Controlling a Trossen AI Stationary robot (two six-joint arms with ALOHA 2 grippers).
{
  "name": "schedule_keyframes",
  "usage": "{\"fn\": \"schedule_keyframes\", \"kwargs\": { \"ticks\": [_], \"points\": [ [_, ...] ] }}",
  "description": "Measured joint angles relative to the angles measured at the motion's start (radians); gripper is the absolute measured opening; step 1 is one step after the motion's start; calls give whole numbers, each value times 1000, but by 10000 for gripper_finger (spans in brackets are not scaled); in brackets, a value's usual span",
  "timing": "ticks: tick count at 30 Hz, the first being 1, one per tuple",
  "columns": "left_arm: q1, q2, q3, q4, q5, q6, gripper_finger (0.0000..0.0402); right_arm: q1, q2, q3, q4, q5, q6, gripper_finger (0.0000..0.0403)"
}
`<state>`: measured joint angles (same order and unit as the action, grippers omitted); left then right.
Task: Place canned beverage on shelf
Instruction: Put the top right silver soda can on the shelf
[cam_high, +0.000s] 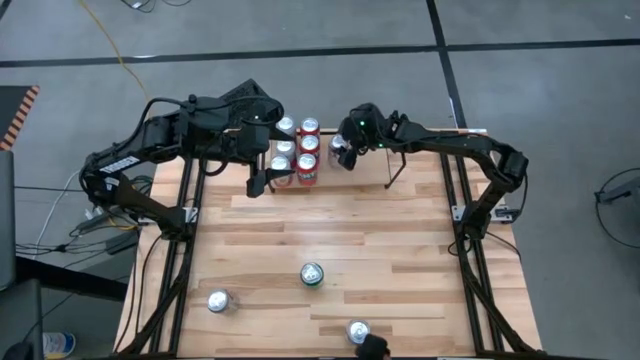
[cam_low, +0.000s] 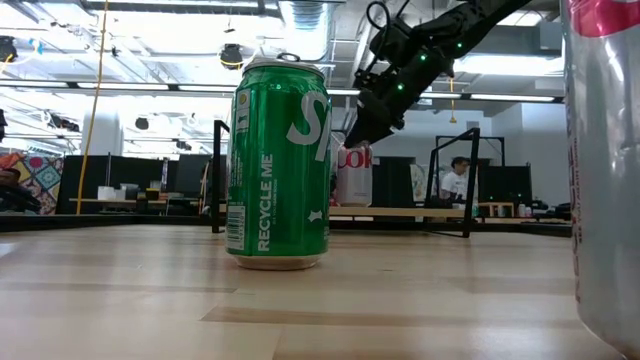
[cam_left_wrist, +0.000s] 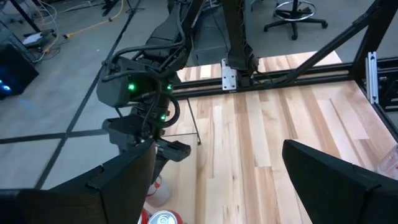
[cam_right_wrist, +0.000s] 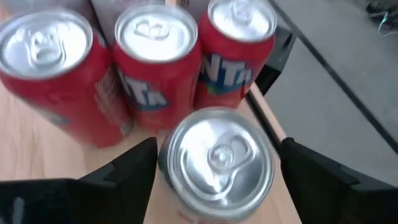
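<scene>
At the far edge of the table (cam_high: 350, 230), the right gripper (cam_right_wrist: 214, 165) stood over a silver-topped can (cam_right_wrist: 217, 163), just right of the cluster of red cans (cam_high: 307, 150) on the shelf (cam_high: 395, 178). In the right wrist view its two fingers (cam_right_wrist: 127, 171) flanked this can on either side with a slight gap showing at each; whether they were touching the can could not be told. The can stood upright, close beside three red cans with silver tops.

The left gripper (cam_left_wrist: 214, 180) was at the left side of the same cluster, at the far edge. Its fingers stood well apart with nothing between them; bare wood of the table showed through the gap.

On the near half of the table three further cans stood upright and well apart: a green can (cam_high: 312, 274) near the middle, a second can (cam_high: 219, 300) to the near left, and a third (cam_high: 358, 331) at the near edge. In the low view the green can (cam_low: 278, 165) stood close to the camera, with the right arm coming down behind it over a red-and-white can (cam_low: 353, 175) at the far edge.
</scene>
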<state>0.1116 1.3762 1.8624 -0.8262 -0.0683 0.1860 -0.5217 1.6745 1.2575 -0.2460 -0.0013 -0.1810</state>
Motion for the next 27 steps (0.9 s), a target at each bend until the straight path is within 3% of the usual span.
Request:
{"fn": "schedule_keyframes", "kwargs": {
  "ticks": [7, 14, 17, 21, 27],
  "points": [
    [0, 0, 0, 0, 0, -12, 336, -6, -15, 30, 59, 3, 20, 313],
    [0, 0, 0, -5, 0, -26, 336, -9, -54, 209, -175, 4, -6, 310],
    [0, 0, 0, -17, 0, -53, 336, -8, -99, 272, -317, 3, -2, 288],
    [0, 0, 0, -19, -48, -88, 336, -10, -135, 254, -414, 20, 96, 216],
    [0, 0, 0, -31, -105, -116, 336, -11, -145, 140, -460, 16, 171, 24]
  ]
}}
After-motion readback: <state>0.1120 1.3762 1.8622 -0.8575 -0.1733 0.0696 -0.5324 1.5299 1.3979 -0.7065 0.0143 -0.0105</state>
